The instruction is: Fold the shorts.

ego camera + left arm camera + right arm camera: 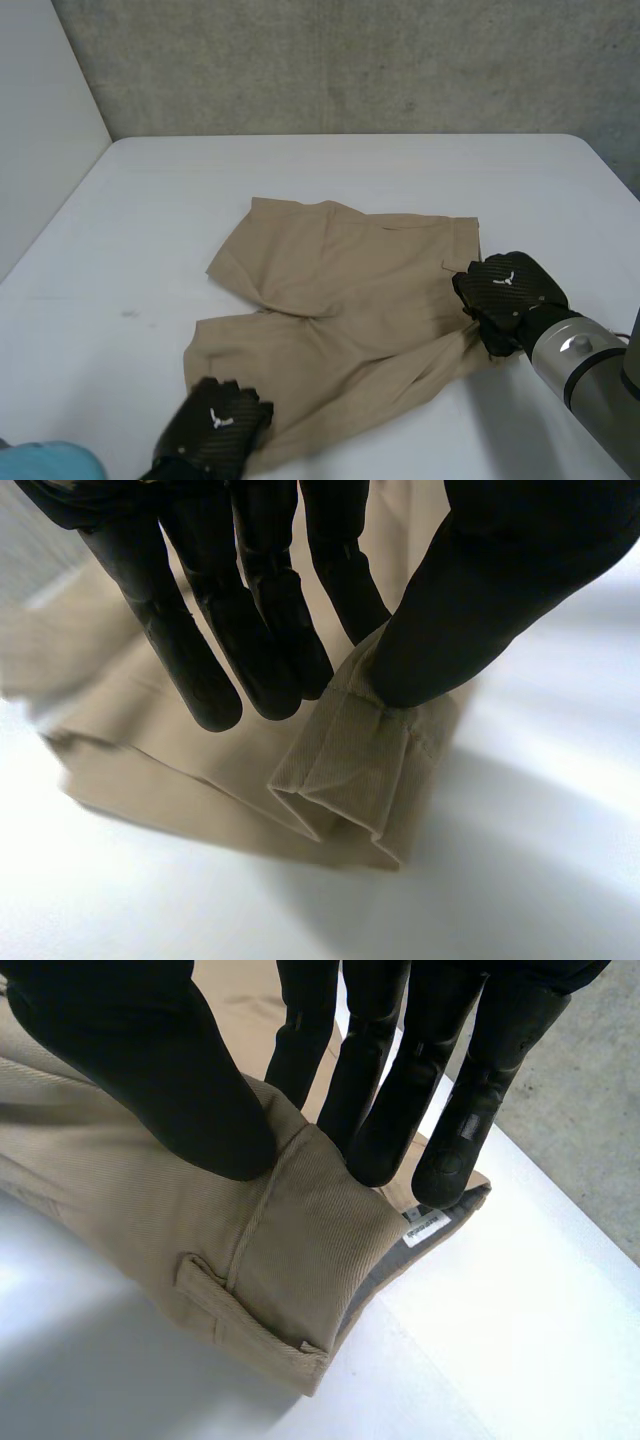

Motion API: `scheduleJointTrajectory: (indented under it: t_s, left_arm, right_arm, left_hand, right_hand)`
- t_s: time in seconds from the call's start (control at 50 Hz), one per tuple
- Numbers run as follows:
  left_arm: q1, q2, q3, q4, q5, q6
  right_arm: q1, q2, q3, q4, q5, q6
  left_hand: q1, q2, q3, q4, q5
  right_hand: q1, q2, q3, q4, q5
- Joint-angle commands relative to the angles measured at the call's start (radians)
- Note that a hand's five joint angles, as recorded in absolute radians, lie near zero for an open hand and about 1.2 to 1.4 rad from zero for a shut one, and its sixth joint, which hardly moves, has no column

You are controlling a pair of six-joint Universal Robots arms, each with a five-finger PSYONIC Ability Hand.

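1. While the tan shorts [340,310] lie spread near the middle of the white tabletop [300,170], their long axis runs across it, waistband [300,1250] toward the robot's right, both legs pointing left.
2. The left robot hand [215,425] pinches the near leg's hem [345,770] corner between thumb and fingers.
3. The right robot hand [508,290] pinches the waistband beside a belt loop [215,1305].

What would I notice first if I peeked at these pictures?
Probably the tan shorts, spread out in the middle of the white table. Next come the two black hands pinching them: the left robot hand holds a leg hem at the near edge, and the right robot hand holds the waistband on the shorts' right side.
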Motion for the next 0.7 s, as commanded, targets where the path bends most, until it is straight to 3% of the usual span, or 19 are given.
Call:
scheduleJointTrajectory:
  t_s: [0.02, 0.2, 0.42, 0.6, 0.7]
  left_arm:
    - [0.012, 0.171, 0.046, -0.091, -0.019, 0.069]
    - [0.004, 0.37, 0.153, -0.384, -0.012, 0.058]
    - [-0.034, 0.539, 0.359, -0.644, -0.012, 0.06]
    - [-0.016, 0.501, 0.318, -0.617, -0.007, 0.061]
    - [0.035, 0.369, 0.296, -0.445, 0.033, 0.072]
  right_arm:
    - [0.001, -0.053, -0.01, 0.099, 0.012, -0.075]
    - [-0.017, -0.229, -0.022, 0.314, 0.005, -0.3]
    - [-0.02, -0.413, -0.042, 0.519, -0.012, -0.383]
    - [-0.034, -0.409, -0.033, 0.513, -0.055, -0.386]
    - [-0.094, -0.235, -0.048, 0.44, -0.072, -0.391]
  left_hand:
    - [0.286, 0.203, 0.21, 0.198, 0.232]
    - [0.286, 0.203, 0.21, 0.198, 0.232]
    - [0.286, 0.203, 0.21, 0.198, 0.232]
    - [0.286, 0.203, 0.21, 0.198, 0.232]
    - [0.286, 0.203, 0.21, 0.198, 0.232]
  right_hand:
    - [0.433, 0.22, 0.202, 0.205, 0.23]
    - [0.433, 0.22, 0.202, 0.205, 0.23]
    - [0.433, 0.22, 0.202, 0.205, 0.23]
    - [0.433, 0.22, 0.202, 0.205, 0.23]
    - [0.433, 0.22, 0.202, 0.205, 0.23]
